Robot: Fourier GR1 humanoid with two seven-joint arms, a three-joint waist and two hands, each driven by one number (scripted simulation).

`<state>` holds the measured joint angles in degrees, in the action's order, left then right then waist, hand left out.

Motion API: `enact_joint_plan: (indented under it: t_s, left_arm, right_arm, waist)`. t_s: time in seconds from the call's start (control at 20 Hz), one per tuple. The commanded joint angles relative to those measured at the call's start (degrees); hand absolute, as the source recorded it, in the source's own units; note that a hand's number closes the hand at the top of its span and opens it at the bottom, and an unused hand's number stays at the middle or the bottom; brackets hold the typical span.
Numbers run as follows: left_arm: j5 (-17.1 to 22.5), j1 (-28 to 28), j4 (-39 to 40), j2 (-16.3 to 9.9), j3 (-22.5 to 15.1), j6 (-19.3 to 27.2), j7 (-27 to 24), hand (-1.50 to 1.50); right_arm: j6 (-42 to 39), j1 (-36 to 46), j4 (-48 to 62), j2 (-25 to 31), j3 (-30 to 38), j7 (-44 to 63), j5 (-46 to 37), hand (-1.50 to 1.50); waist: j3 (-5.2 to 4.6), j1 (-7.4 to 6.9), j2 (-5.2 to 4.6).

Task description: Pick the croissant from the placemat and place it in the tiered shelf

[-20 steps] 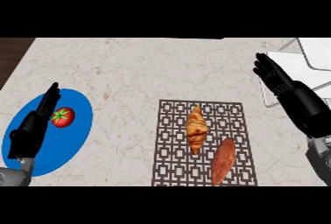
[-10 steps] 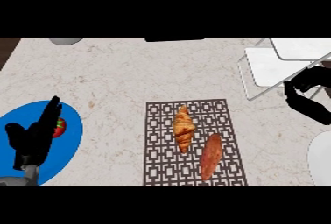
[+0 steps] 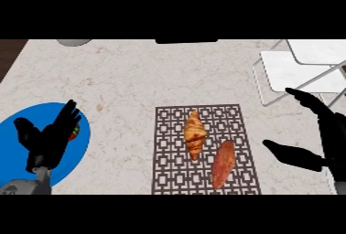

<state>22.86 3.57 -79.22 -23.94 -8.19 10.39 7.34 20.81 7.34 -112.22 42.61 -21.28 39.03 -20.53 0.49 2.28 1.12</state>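
Golden-brown crescent croissant (image 3: 194,135) — on the dark lattice-patterned placemat (image 3: 202,151), long axis near-to-far, reddish oblong sweet potato (image 3: 222,164) just right. Right hand (image 3: 323,146) — nearer, spread, croissant to its left. White wire tiered shelf (image 3: 297,68) far right. Left hand (image 3: 49,139) spread over the blue plate (image 3: 24,132)

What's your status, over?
Both hands open: left hand over blue plate, right hand beside placemat. Croissant untouched. Sweet potato alongside it.
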Motion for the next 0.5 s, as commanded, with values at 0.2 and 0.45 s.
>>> enact_joint_plan:
  t_s: [0.2,0.45]
  left_arm:
    - [-1.0,0.6,1.3,2.3,-3.3,1.6,6.9,0.0]
    - [-0.9,0.2,1.7,2.6,-3.3,0.9,6.4,0.0]
  right_arm:
    - [-12.5,7.8,-12.4,-3.2,-10.6,26.1,-5.4,-1.5]
    - [-18.4,14.5,-8.5,-10.2,-17.2,38.4,-9.6,-1.5]
  waist:
    - [-0.76,-2.51,-0.91]
    - [-0.9,-3.64,-1.03]
